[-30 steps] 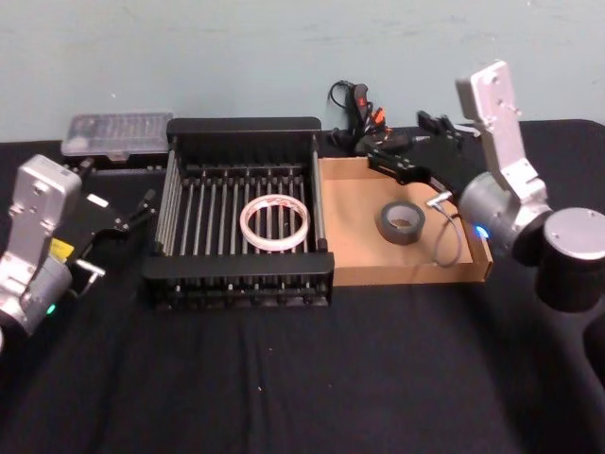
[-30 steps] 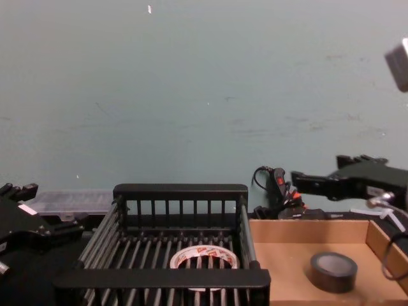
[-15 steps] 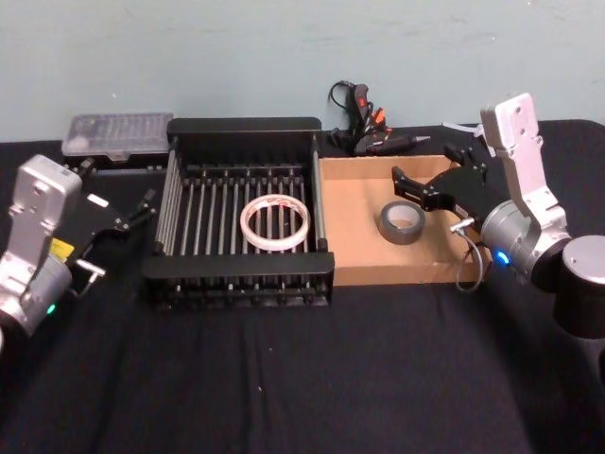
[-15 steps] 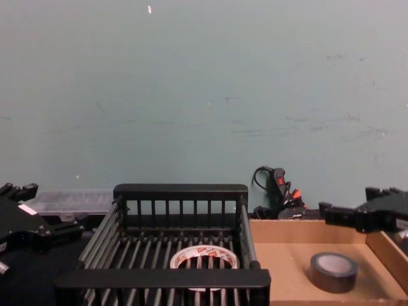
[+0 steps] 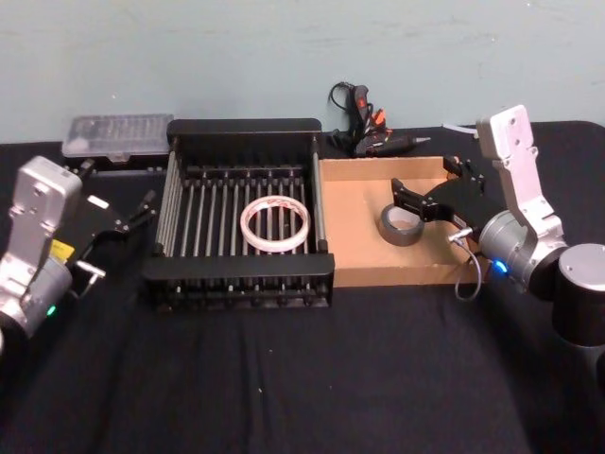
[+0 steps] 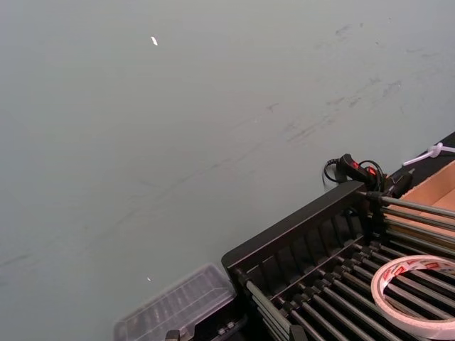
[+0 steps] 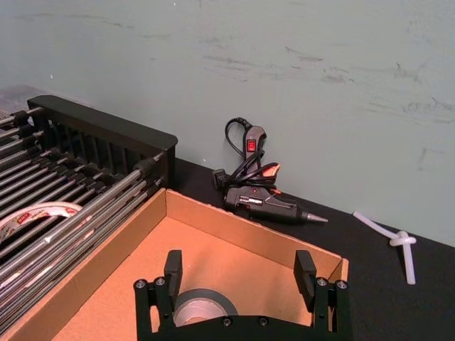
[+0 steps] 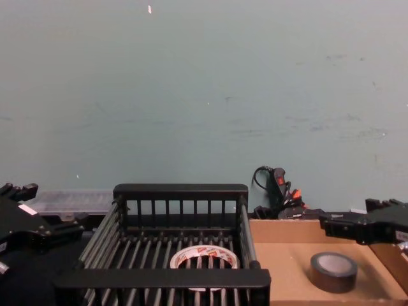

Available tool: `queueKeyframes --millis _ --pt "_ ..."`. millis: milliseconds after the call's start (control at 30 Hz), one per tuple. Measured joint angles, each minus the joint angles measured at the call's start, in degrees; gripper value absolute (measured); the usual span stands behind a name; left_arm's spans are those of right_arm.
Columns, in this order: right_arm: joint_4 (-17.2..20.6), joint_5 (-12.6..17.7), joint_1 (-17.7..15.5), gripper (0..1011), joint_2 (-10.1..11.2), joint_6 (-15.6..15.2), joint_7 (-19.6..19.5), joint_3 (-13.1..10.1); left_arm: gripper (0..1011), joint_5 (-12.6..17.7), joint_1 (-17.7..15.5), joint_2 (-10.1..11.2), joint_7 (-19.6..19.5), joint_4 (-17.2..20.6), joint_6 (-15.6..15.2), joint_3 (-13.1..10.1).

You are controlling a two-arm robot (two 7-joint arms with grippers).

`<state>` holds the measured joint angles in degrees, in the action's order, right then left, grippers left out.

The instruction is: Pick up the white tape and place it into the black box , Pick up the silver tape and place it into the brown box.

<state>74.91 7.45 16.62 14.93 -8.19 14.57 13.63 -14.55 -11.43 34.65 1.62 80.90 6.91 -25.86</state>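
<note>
- Right end effector [image 5: 405,197] hangs over the brown box [image 5: 354,241], fingers spread wide and pinching nothing.
- The silver tape [image 5: 401,223] lies flat on the box floor, hole up, directly below and just in front of those fingertips; the right wrist view has the roll [image 7: 199,307] sitting between the two fingers [image 7: 173,268].
- From the chest, the end effector [image 8: 331,223] sits above the tape [image 8: 333,271], apart from it.
- White tape [image 5: 274,222] lies flat on the slats of the black box [image 5: 241,129], well clear of both arms.
- Left end effector [image 5: 142,208] idles just outside the black box's left wall; its fingers are spread.
- My read: both rolls look delivered, so the right arm only needs to stay still.
</note>
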Motion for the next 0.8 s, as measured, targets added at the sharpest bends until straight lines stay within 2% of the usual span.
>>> queueKeyframes --millis 800 --pt "0.2 0.0 0.0 1002 0.1 0.1 0.1 0.0 1001 0.0 0.0 0.0 0.0 0.0 0.0 0.0"
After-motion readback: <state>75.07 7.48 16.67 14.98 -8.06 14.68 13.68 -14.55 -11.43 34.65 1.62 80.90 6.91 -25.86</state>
